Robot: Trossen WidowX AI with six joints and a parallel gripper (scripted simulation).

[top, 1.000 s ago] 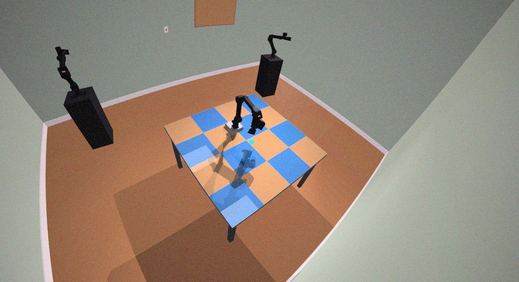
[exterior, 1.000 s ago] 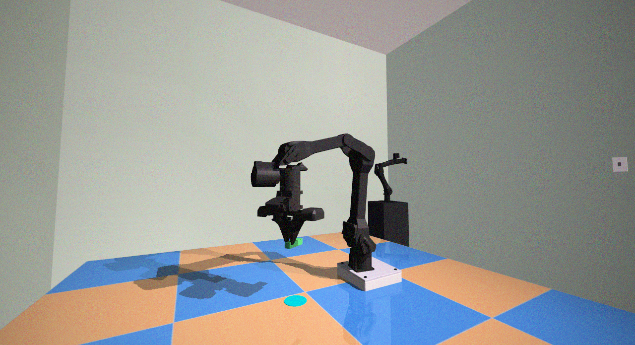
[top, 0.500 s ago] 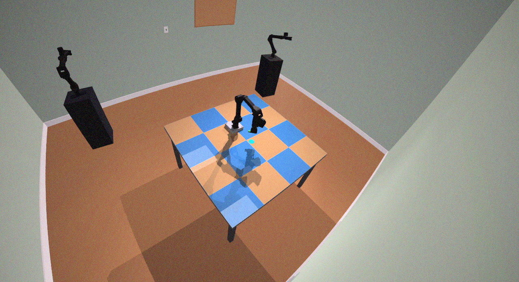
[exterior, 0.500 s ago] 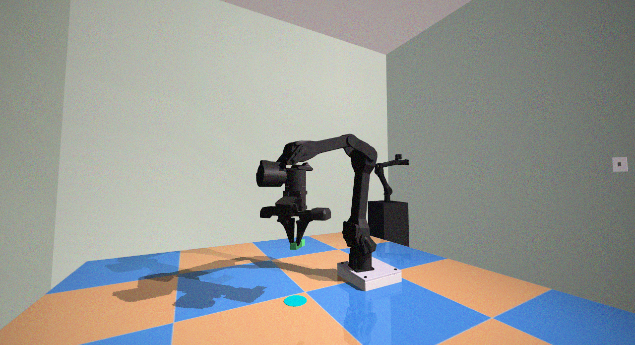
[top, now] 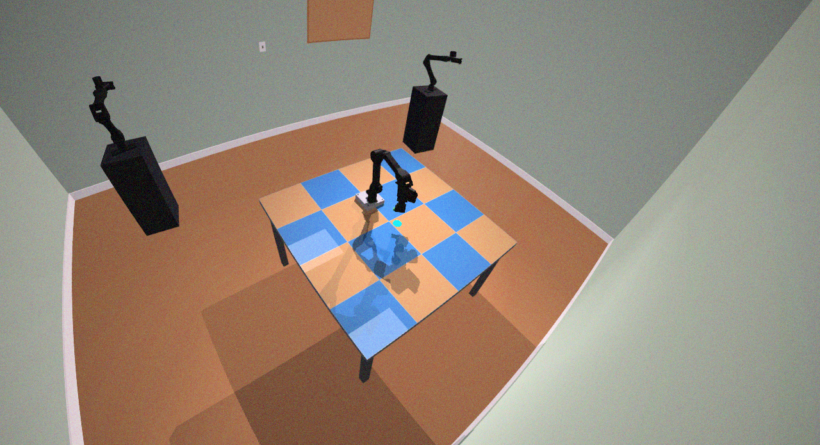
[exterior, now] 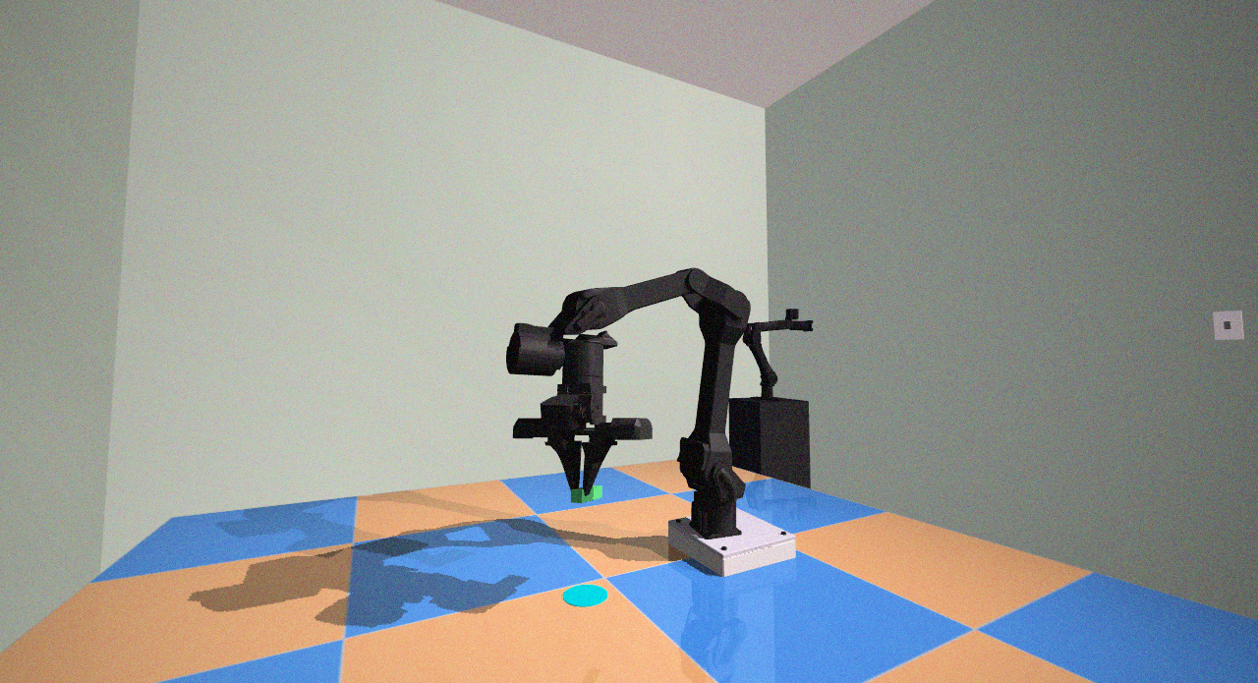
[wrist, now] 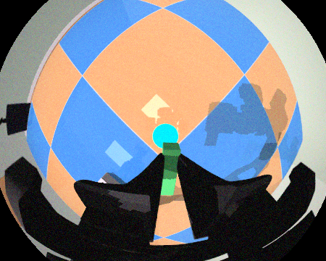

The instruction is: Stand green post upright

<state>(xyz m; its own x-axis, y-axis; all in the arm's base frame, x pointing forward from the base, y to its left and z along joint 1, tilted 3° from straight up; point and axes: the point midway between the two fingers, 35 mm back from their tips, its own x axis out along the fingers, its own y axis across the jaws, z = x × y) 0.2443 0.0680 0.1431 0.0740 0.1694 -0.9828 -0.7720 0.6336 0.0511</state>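
Downward-pointing, the black parallel-jaw gripper (exterior: 581, 473) is clamped narrowly on the small green rectangular post (exterior: 587, 493), held lying well above the checkered table (exterior: 923, 565), apart from the flat cyan circle (exterior: 585, 596).

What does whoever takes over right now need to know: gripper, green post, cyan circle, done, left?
Gripper: shut on the green rectangular post, pointing down.
Post: clamped at one end, lying horizontal, lifted well clear of the checkered table.
Flat cyan circle: bare, apart from the post, nearer the exterior camera.
Done: grasp.
Left: carry over, tip upright, set down in circle, release, withdraw.
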